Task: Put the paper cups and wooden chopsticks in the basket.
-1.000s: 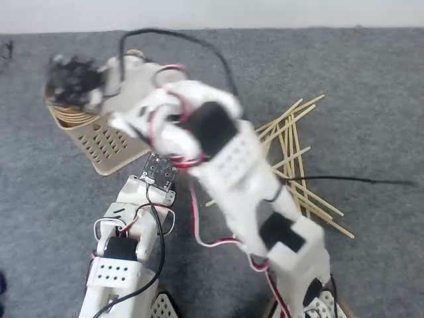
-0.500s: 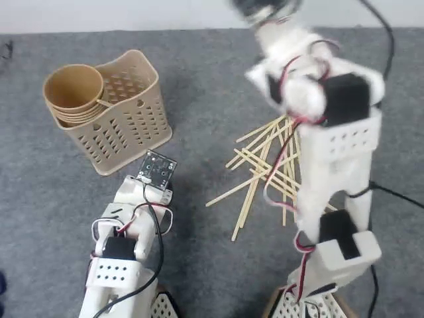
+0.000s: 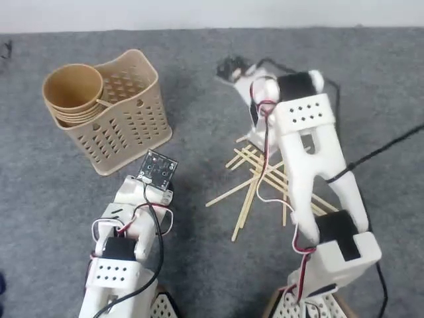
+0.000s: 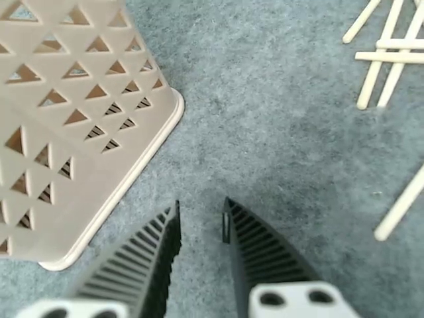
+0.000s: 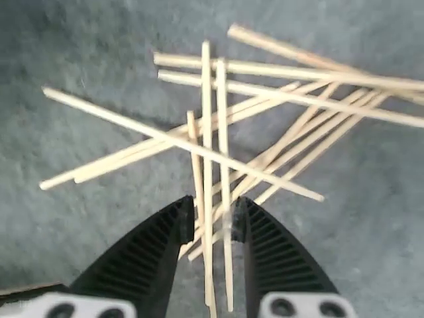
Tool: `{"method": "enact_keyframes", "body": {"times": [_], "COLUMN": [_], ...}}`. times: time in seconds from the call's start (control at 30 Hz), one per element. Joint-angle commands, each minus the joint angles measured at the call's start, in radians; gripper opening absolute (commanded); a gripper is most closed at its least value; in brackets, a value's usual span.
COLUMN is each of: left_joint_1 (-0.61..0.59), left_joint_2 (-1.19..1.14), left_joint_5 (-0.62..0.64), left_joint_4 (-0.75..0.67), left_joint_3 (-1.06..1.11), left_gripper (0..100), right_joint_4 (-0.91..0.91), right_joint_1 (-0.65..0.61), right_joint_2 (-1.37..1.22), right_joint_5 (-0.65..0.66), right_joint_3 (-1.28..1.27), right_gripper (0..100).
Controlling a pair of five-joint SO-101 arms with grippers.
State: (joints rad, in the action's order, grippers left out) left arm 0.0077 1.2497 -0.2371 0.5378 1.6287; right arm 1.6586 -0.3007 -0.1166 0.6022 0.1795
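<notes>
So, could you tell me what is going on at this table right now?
Two robot arms are clearing paper cups and wooden chopsticks into a basket. The stacked paper cups sit in one corner of the basket. The chopsticks lie scattered on the grey surface, outside the basket. The right end effector is low over that pile, open, with nothing between its fingers. The left end effector hangs open beside the basket, holding nothing.

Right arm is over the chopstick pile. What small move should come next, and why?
Probably lower the open jaws to the sticks: the right gripper stands open with the chopsticks still below its jaws, so closing now would grip nothing.
</notes>
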Motion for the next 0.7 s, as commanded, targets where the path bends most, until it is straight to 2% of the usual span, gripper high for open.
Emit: {"method": "enact_keyframes", "body": {"times": [0.0, 0.07, 0.17, 0.33, 0.47, 0.67], "left_joint_1": [-0.009, -0.009, -0.009, -0.009, -0.009, 0.014], "left_joint_2": [0.014, 0.014, 0.014, 0.014, 0.014, 0.014], "left_joint_5": [-0.005, -0.005, -0.005, -0.005, -0.005, -0.006], "left_joint_4": [-0.026, -0.026, -0.026, -0.026, -0.028, -0.028], "left_joint_3": [-0.008, -0.008, -0.008, -0.008, -0.008, -0.008], "left_gripper": [9, 9, 9, 9, 9, 9], "right_joint_4": [-0.128, -0.193, -0.252, -0.255, -0.280, -0.329], "right_joint_1": [0.044, 0.067, 0.079, 0.073, 0.074, 0.074], "right_joint_2": [0.045, 0.044, 0.044, 0.045, 0.035, 0.012], "right_joint_5": [0.054, 0.114, 0.244, 0.488, 0.582, 0.651], "right_joint_3": [-0.157, -0.242, -0.339, -0.379, -0.382, -0.385], "right_gripper": [11.7, 12.1, 18.4, 21.2, 21.3, 21.4]}}
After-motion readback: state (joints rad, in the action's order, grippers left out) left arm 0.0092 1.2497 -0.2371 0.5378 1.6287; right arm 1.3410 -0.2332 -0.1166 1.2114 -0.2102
